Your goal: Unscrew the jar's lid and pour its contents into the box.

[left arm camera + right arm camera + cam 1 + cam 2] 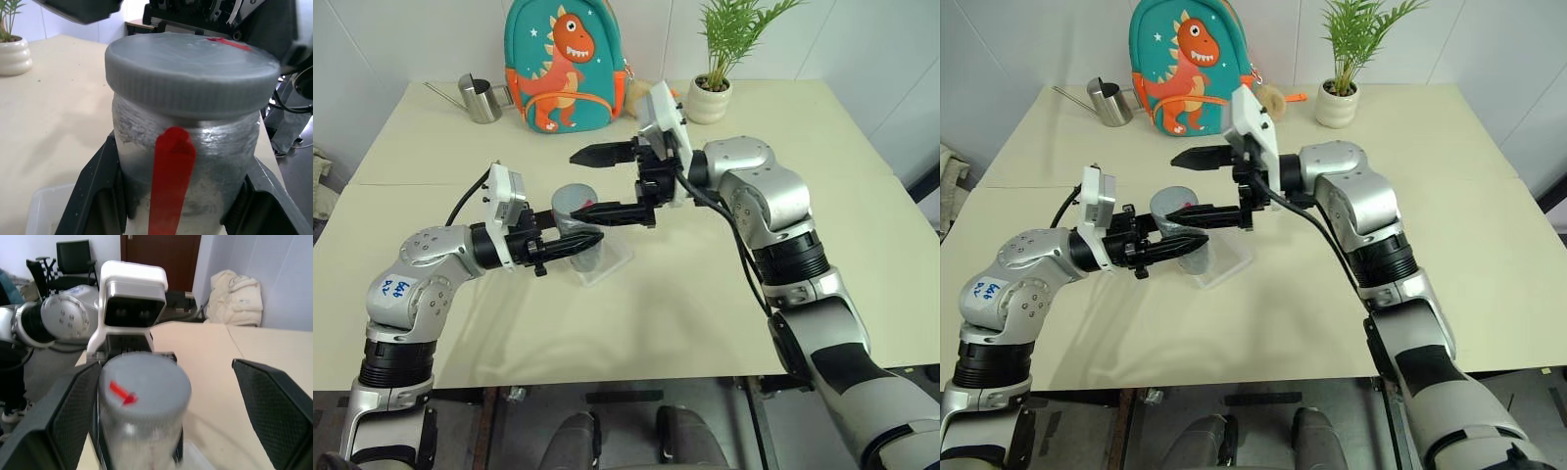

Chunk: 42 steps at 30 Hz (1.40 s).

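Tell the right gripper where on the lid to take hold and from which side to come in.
Grip the lid by its ribbed side wall, one finger on each opposite side. Come in level from the robot's right, as the open right gripper is already lined up. The left gripper holds the jar lower on its body, leaving the lid's rim free.

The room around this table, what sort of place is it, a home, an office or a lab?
Probably an office or lab room set up for robot trials, dressed with household things. A black office chair stands by a dark wooden door, and the plain cream table carries a dinosaur backpack and a potted plant.
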{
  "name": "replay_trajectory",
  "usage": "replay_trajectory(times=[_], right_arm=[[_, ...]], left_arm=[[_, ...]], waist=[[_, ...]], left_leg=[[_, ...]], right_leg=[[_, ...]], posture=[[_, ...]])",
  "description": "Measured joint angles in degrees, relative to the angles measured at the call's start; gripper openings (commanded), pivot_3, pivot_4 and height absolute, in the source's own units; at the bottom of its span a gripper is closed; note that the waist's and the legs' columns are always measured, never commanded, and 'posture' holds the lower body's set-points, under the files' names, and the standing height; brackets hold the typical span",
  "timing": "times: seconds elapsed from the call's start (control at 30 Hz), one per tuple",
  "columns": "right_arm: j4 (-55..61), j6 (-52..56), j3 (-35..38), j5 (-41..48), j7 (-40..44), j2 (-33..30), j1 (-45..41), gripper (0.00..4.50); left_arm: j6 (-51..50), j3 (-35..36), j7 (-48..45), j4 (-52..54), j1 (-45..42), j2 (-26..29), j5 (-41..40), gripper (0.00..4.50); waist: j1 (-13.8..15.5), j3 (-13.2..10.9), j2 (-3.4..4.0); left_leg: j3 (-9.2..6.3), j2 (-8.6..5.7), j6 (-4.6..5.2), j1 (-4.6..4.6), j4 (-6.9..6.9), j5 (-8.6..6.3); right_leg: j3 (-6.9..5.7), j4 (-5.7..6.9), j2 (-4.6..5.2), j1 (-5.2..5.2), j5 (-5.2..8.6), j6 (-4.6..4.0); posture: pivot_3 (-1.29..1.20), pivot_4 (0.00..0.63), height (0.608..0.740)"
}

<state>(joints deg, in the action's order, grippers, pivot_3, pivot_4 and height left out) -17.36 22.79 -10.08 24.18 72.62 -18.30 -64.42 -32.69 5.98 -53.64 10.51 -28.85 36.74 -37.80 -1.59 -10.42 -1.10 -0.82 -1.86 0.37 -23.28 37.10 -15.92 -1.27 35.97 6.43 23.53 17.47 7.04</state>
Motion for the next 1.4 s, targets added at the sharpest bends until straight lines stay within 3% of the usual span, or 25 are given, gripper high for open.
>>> replay_trajectory(times=[0.13, 0.27, 0.43, 0.63, 0.93, 1.4], right_arm=[[-2.8, 1.7, 3.5, 0.5, 2.9, -6.2, 0.3, 4.47], [-2.8, 4.9, 4.6, 2.9, 4.7, -6.6, 0.3, 4.47], [3.9, 10.4, 6.0, 7.9, 3.5, -2.8, 0.3, 4.47], [10.7, 12.2, 2.7, 7.8, -1.8, 2.0, 1.7, 4.47], [8.9, 9.8, -1.5, 2.7, -6.3, 4.6, 2.5, 4.47], [5.4, 7.1, -1.5, 0.5, -6.0, 5.2, 2.2, 4.47]], left_arm=[[0.2, 0.5, -1.3, 1.0, 0.1, 0.1, -0.4, 1.91], [0.3, 0.7, -1.5, 1.2, 0.1, 0.1, -0.4, 1.91], [0.3, 0.7, -1.6, 1.2, 0.1, 0.1, -0.4, 1.91], [0.3, 0.5, -1.6, 1.2, 0.1, 0.1, -0.3, 1.91], [0.3, 0.0, -1.7, 1.2, 0.1, 0.1, -0.3, 1.91], [0.3, -0.2, -1.2, 1.2, 0.1, -0.1, -0.2, 1.91]], waist=[[0.2, 0.0, 0.00], [-0.5, 0.0, 0.01], [-0.3, 0.0, 0.03], [0.2, 0.0, 0.03], [-0.1, 0.0, 0.03], [0.0, 0.0, 0.03]], left_leg=[[0.00, -0.03, 0.07, -0.02, 0.00, -0.04], [0.12, 0.08, 0.02, 0.00, -0.04, -0.05], [0.12, 0.18, -0.06, 0.00, 0.00, -0.01], [0.00, 0.08, -0.04, 0.00, 0.06, 0.00], [0.02, 0.02, -0.01, -0.01, -0.01, -0.01], [0.01, 0.02, -0.01, -0.01, 0.00, -0.01]], right_leg=[[-0.01, -0.06, 0.05, -0.03, 0.00, 0.00], [0.03, -0.07, 0.01, 0.03, 0.00, 0.00], [0.04, -0.06, -0.04, 0.02, 0.00, 0.00], [0.04, -0.02, 0.04, -0.02, 0.00, 0.00], [0.02, 0.00, 0.01, 0.04, -0.01, 0.00], [0.01, 0.01, 0.01, 0.03, -0.01, 0.00]], posture=[[0.00, 0.150, 0.740], [0.00, 0.150, 0.740], [0.00, 0.150, 0.740], [0.00, 0.150, 0.740], [0.00, 0.150, 0.740], [0.00, 0.150, 0.740]])
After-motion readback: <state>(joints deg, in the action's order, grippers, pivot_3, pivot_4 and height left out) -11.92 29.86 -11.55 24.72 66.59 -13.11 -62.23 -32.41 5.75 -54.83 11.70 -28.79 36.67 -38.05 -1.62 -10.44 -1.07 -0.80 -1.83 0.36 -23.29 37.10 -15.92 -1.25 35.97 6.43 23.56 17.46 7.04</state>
